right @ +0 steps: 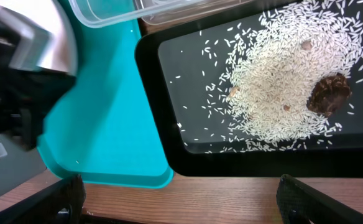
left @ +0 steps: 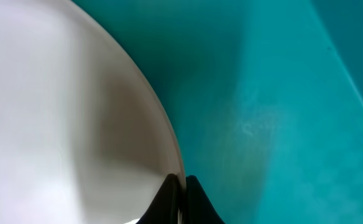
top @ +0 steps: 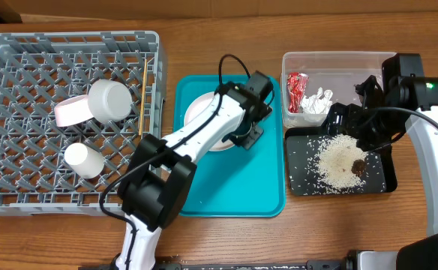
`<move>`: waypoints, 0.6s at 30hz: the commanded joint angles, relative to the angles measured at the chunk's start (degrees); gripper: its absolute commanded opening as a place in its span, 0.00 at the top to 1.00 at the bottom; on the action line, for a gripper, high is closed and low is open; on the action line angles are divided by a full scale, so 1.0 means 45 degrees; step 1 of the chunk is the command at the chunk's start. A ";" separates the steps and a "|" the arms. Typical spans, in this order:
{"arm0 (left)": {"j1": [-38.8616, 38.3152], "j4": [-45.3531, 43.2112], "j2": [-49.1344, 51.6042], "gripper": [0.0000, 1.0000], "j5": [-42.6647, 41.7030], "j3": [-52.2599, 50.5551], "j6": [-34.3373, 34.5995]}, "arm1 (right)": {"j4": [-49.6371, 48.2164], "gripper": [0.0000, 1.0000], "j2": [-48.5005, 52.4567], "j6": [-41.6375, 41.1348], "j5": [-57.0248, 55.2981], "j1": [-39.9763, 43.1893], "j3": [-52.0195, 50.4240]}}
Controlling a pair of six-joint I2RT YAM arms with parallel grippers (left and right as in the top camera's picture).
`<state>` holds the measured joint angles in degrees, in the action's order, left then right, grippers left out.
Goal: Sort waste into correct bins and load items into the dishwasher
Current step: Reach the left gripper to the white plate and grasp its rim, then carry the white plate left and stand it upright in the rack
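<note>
Left gripper [left: 180,200] clamped on plate's [left: 57,112] right rim on the teal tray [left: 281,93], rack [top: 24,60] lies directly left, closest to it; right gripper [right: 181,196] spread open over black tray [right: 149,93].

teal tray [top: 238,184] | flat on wood table [top: 339,229] | approx ctr | raised rim

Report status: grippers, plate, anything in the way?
Left gripper shut on white plate rim, in teal tray. Right gripper open, empty, above black tray with rice. Nothing seen blocking plate.
</note>
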<state>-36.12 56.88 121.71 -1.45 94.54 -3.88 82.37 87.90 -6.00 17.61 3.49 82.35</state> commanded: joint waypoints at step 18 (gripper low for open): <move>0.9277 0.2069 -0.4328 0.96 -1.0860 0.1860 0.0228 | 0.0112 0.00 -0.0355 0.0015 -0.0049 -0.0010 0.0311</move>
<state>1.45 65.21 99.22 -36.62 102.69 0.49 82.98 87.90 -6.00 17.58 3.49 82.35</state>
